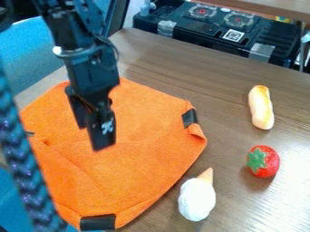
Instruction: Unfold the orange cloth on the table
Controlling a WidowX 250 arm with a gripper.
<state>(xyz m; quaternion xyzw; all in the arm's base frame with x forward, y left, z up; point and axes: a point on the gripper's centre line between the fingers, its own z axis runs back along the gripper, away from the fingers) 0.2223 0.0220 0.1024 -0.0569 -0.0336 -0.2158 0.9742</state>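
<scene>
Black two-finger pincer (pixel 92 138), directed downward over the left-central part of an orange woven-fabric cloth (pixel 142 158); fingers parted by a modest gap, nothing held between them; contact with the cloth cannot be determined. The cloth lies spread on the brown wood-grain desk (pixel 233 59), left of centre, nearly as broad as long, so that its long axis is uncertain; one blunt corner points right, and the lower end points toward the bottom edge of the view. Black strips lie at its right corner (pixel 189 118) and lower end (pixel 98 222). Just beside its lower right edge, a white toy ice cream with a tan cone (pixel 197 197), cone toward the upper right. Farther right, a red toy strawberry (pixel 264 161), green leaves facing left; above it, a pale yellow-brown elongated toy bread (pixel 261 108), long axis near vertical, upper end tilted slightly left. Upper right, a black toy stove (pixel 209 31) with two round burners
</scene>
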